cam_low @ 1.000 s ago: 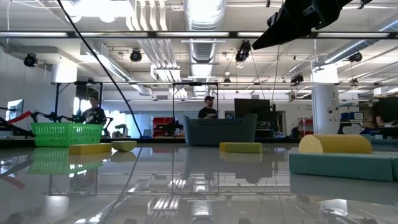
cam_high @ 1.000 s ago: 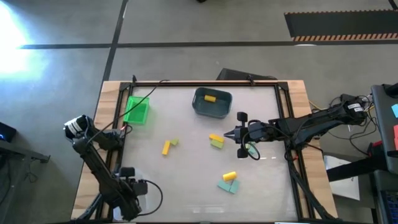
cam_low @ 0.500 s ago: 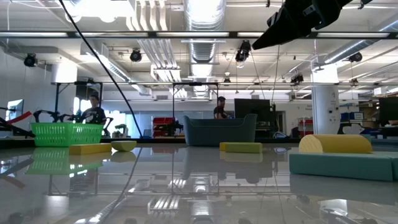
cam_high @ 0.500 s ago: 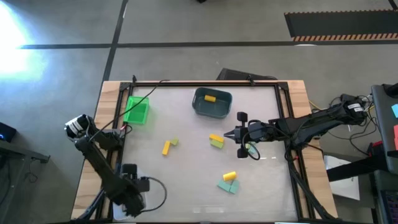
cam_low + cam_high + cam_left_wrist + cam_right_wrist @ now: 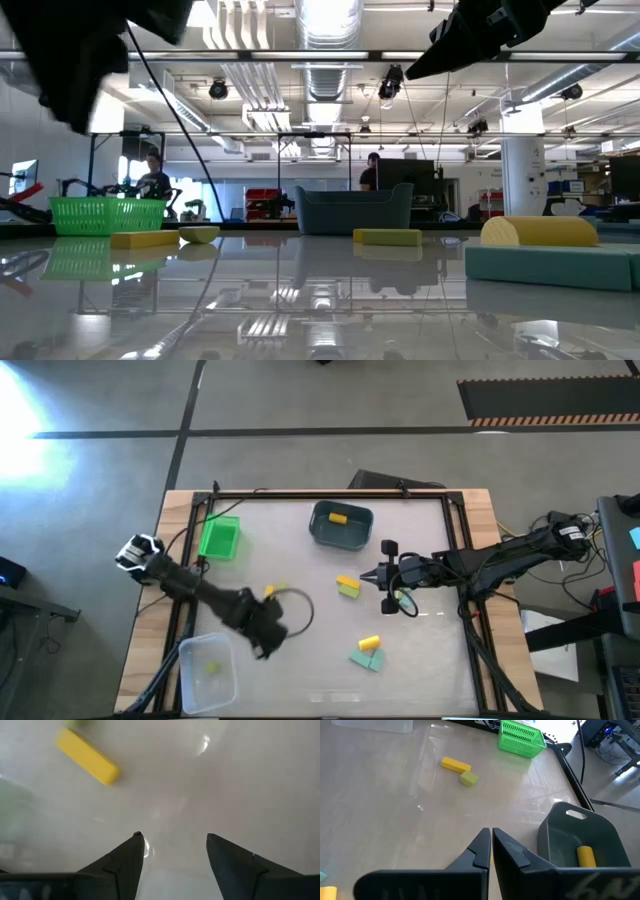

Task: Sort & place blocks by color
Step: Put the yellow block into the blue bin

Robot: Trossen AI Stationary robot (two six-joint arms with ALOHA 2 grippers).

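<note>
My left gripper [image 5: 175, 840] hangs open and pointing down over bare table [image 5: 263, 638], just near of a yellow bar [image 5: 87, 756] and a lime block [image 5: 282, 588]; nothing is between its fingers. My right gripper [image 5: 365, 575] waits shut above the table's right middle, beside a yellow and lime pair [image 5: 348, 587]. A yellow cylinder [image 5: 369, 644] lies against teal blocks [image 5: 365, 659] near the front. One yellow block [image 5: 338, 517] lies in the grey-blue bin [image 5: 355, 538]. A lime block [image 5: 212, 667] lies in the clear bin [image 5: 190, 680].
A bright green bin [image 5: 220, 537] stands at the far left, the grey-blue bin at the far middle, the clear bin at the near left corner. The left arm [image 5: 200, 592] slants across the table's left part. People show in the room beyond [image 5: 150, 180].
My left gripper has swung from over the near left corner toward the table's middle, rising a little and rolling as it went. The clear bin, covered by the arm before, now shows with a lime block inside.
</note>
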